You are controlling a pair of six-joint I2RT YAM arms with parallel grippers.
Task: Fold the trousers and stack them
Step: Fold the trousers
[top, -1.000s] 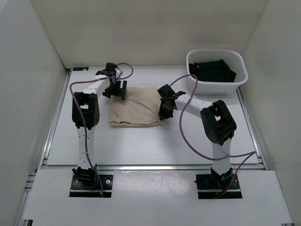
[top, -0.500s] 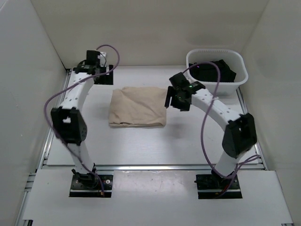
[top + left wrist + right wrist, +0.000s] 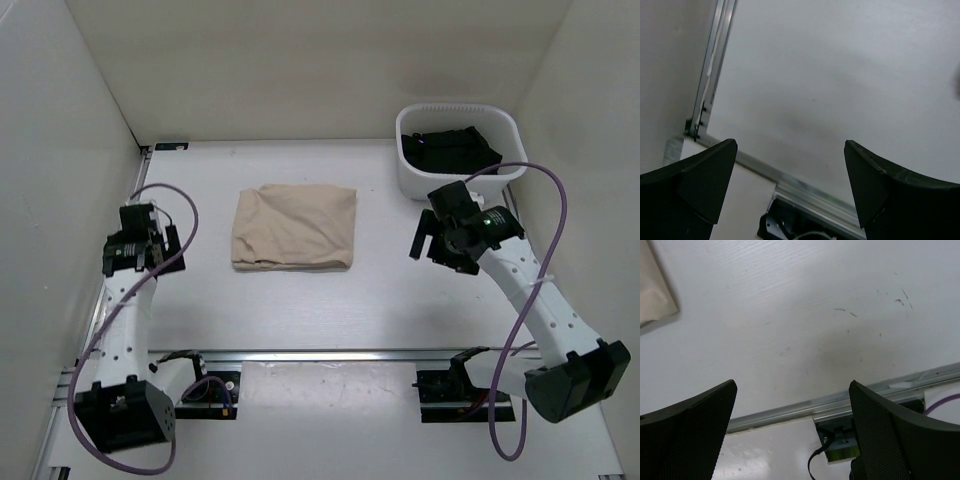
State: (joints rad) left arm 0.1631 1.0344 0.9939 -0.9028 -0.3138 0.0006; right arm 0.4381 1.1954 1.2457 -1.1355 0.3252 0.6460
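The beige trousers [image 3: 294,228] lie folded into a flat rectangle on the white table, a little left of centre. A corner of the trousers [image 3: 655,295] shows at the upper left of the right wrist view. My left gripper [image 3: 152,247] is pulled back to the table's left side, open and empty, well clear of the cloth. My right gripper [image 3: 432,237] hangs to the right of the trousers, raised off the table, jaws wide open and holding nothing. Both wrist views show bare table and the metal rail between the fingers.
A white basket [image 3: 508,168] holding dark clothing [image 3: 450,150] stands at the back right, just behind the right arm. White walls enclose the table on three sides. A metal rail [image 3: 330,354] runs along the near edge.
The right gripper let go of the trousers' right edge, opened and drew back to the right. The left arm swung from the back left down to the table's left side.
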